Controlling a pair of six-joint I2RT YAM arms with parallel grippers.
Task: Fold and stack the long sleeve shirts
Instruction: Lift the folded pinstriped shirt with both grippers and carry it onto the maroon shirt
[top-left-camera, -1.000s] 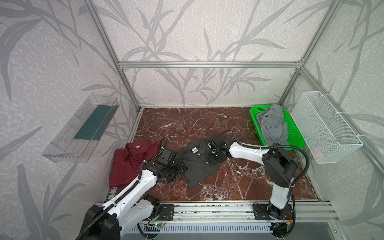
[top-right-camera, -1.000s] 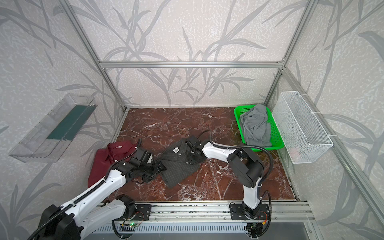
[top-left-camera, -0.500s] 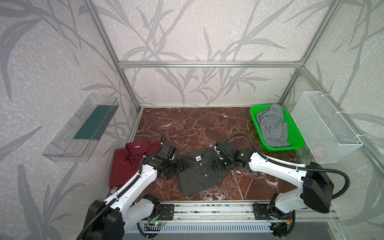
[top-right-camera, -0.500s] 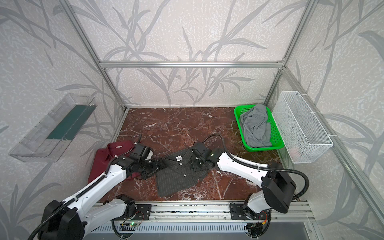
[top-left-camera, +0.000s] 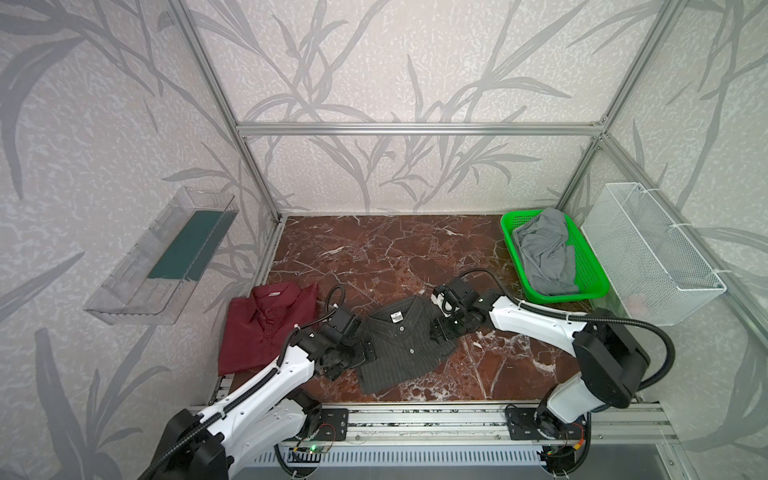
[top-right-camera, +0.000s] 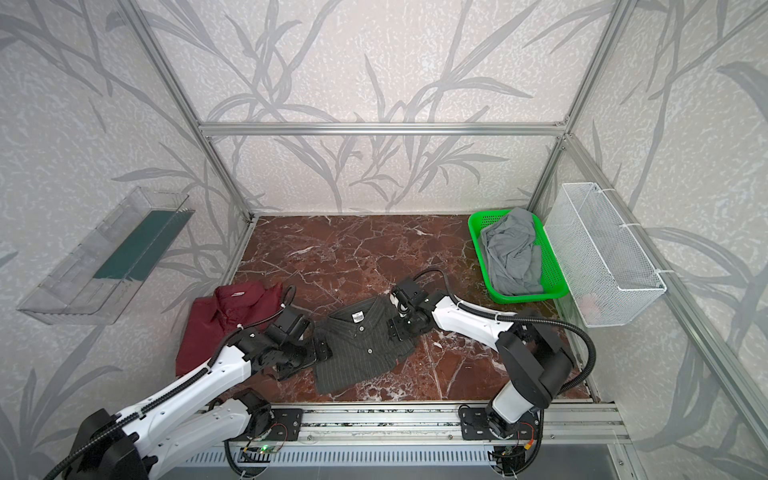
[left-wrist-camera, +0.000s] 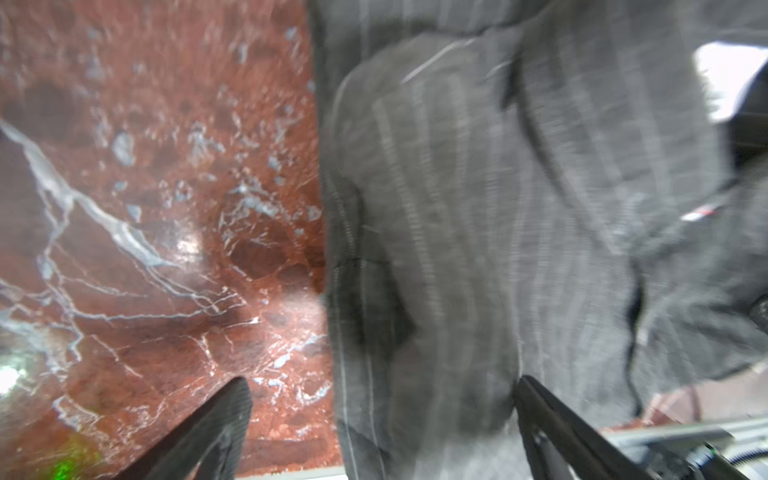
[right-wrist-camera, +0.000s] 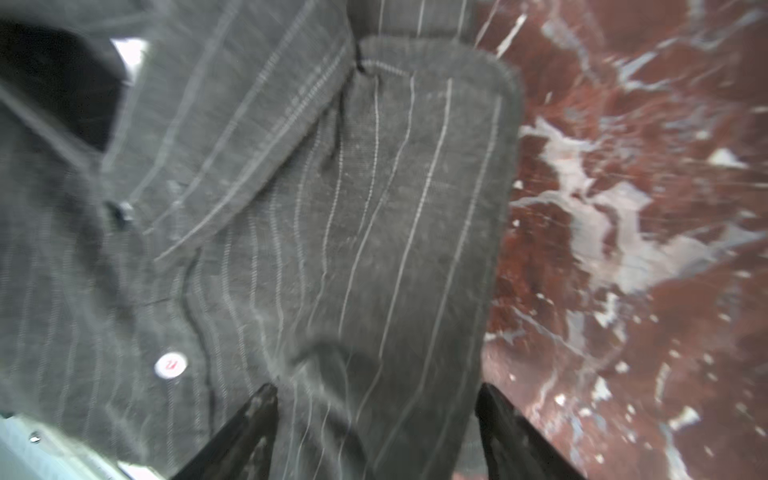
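The table (top-left-camera: 374, 257) has a shiny top of red-brown stone with white cracks, seen in both top views. Three things lie on it. A dark red shirt (top-left-camera: 262, 328) lies folded flat at the left edge, collar to the back. A grey striped shirt (top-left-camera: 399, 349) lies folded near the front middle, a bit crooked. The two shirts are apart, not stacked. A green basket (top-left-camera: 565, 296) sits at the right side with a grey cloth (top-left-camera: 544, 253) inside.

arms (top-left-camera: 266, 382): white shells, black joints | cables (top-left-camera: 615, 319): black ribbed | left hand (left-wrist-camera: 382, 382), right hand (right-wrist-camera: 376, 388): black
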